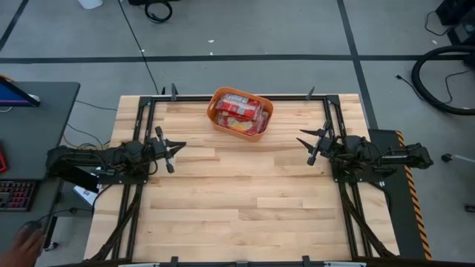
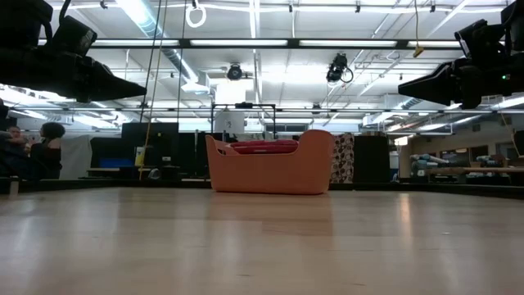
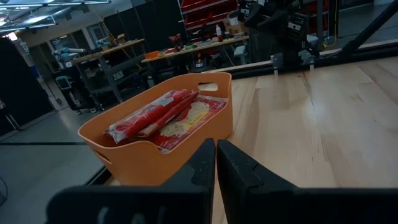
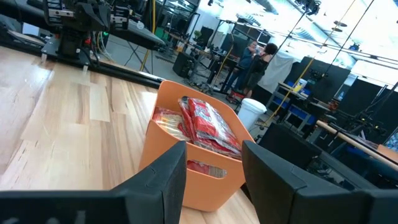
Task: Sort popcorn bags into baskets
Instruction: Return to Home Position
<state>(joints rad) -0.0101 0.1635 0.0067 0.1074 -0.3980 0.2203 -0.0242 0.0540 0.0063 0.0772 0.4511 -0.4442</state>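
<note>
Left gripper [image 1: 171, 150]: left of the tub [image 1: 213, 111], well apart, raised. Fingers are pressed nearly together and hold nothing.

Tub: the bags [image 1: 241, 111] are piled inside it, red, count unclear. No bag shows on the table [image 1: 245, 200] outside the tub.

Right gripper [image 1: 312, 146]: right of the tub, well apart, raised. Fingers are spread and empty.

Judgement: sorting appears complete; only parking the arms remains.

Bright, even light comes from long ceiling lamps [image 2: 270, 43] in the low view. The wooden table [image 2: 262, 246] shows soft pale glare there; shadows on it are weak.
</note>
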